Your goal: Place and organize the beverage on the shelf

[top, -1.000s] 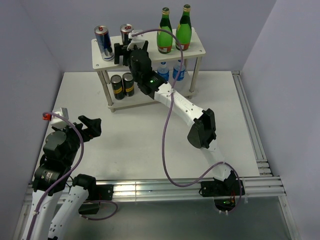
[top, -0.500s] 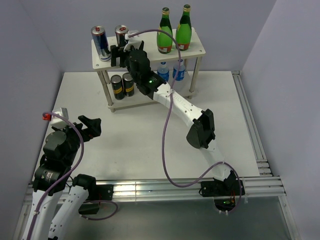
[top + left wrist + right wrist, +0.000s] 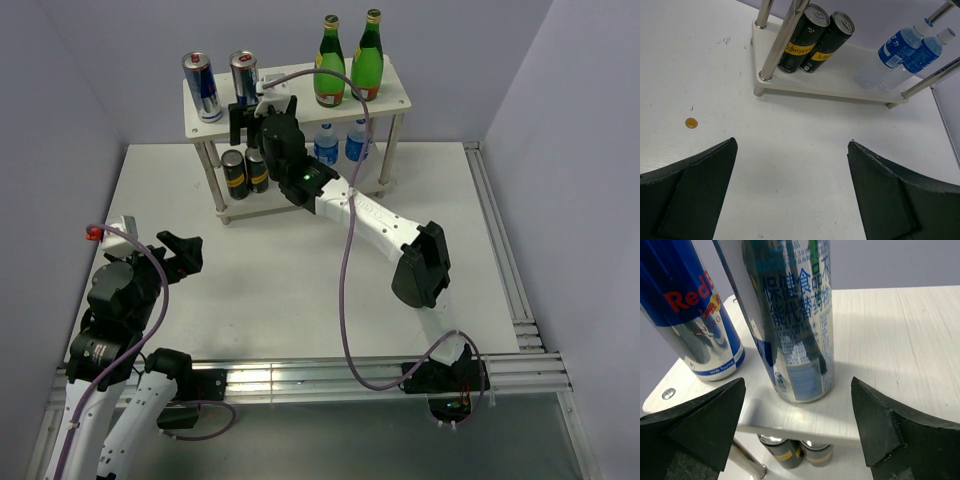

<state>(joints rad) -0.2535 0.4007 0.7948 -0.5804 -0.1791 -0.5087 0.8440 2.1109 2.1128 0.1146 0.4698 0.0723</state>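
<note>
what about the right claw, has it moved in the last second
Yes. The right claw has drawn back from the Red Bull can toward the front edge of the shelf, open.

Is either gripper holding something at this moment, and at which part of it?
Nothing is held. The right gripper is open and does not touch the silver-blue can standing on the shelf. The left gripper is open over the table.

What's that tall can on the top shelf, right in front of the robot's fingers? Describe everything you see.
The can is slim, shiny silver-and-blue metal with small printed text. It stands upright on the shelf, on the top board near its front edge, with a matching can close beside it. The right fingers are open and not touching it.
</note>
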